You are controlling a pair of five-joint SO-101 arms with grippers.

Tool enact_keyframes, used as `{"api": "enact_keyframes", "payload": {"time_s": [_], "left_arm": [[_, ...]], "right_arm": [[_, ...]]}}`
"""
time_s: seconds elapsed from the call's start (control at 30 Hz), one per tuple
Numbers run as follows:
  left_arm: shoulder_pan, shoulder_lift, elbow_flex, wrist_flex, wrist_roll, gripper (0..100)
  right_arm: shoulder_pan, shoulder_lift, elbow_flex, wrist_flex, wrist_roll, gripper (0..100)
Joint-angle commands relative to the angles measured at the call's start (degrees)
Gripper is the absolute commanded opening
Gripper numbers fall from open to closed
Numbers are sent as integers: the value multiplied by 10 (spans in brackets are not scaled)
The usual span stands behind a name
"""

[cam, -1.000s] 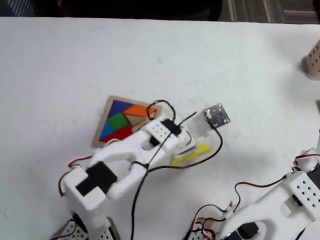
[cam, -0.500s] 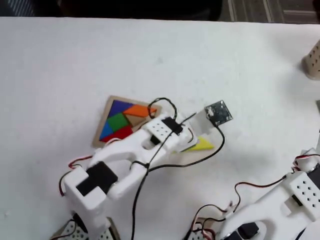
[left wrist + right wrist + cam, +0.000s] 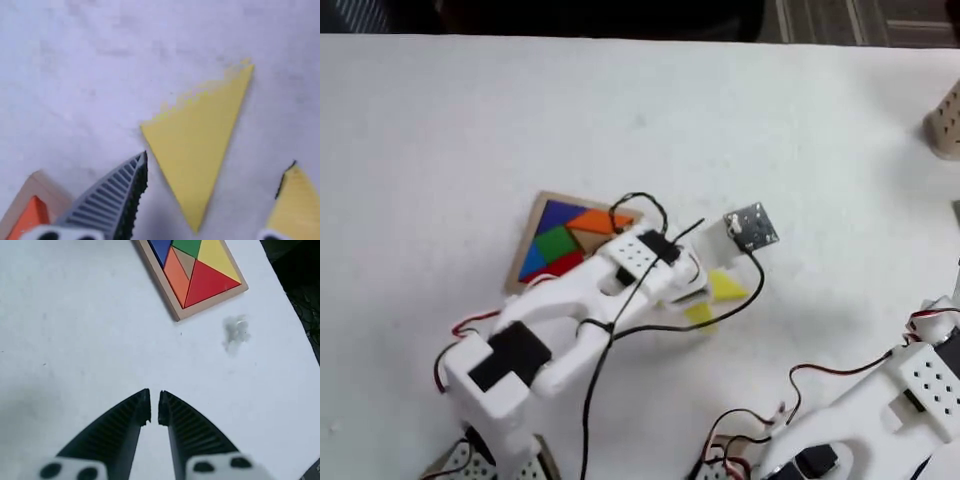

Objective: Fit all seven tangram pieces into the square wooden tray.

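The square wooden tray (image 3: 534, 226) lies left of the table's middle, holding blue (image 3: 558, 215), orange (image 3: 595, 220), green (image 3: 555, 243) and red (image 3: 560, 266) pieces around a tan one. Just right of it, a yellow triangle (image 3: 725, 285) lies flat on the white table, partly under my left arm. My left gripper (image 3: 215, 172) stands open low over this yellow triangle (image 3: 200, 145), with the dark finger (image 3: 127, 192) on one side and the yellow finger (image 3: 295, 200) on the other. My right gripper (image 3: 153, 410) is shut and holds nothing, above bare table.
The right wrist view has a wooden tray (image 3: 162, 292) with coloured pieces, a yellow one among them, farther off. My right arm (image 3: 920, 390) rests at the front right corner. A beige perforated object (image 3: 945, 120) stands at the right edge. Cables trail over the left arm.
My left gripper has shifted slightly over the yellow triangle, and the yellow shapes by it have changed place a little. The right arm has not moved.
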State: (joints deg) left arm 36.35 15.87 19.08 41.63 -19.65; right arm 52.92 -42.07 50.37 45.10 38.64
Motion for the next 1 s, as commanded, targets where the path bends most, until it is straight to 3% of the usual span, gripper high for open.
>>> {"api": "enact_keyframes", "payload": {"time_s": [0.0,0.3,0.43,0.77,0.97], "left_arm": [[-5,-1,-20,-40,-12,422],[0,90,-143,40,-102,422],[4,107,-163,45,-106,421],[6,109,-162,47,-149,170],[0,108,-163,59,-106,146]], "right_arm": [[1,-10,-7,-12,-1,34],[5,-10,-7,-12,-1,34],[3,-10,-7,-12,-1,34],[6,-10,-4,-10,-1,34],[22,-10,-6,-12,-1,34]]}}
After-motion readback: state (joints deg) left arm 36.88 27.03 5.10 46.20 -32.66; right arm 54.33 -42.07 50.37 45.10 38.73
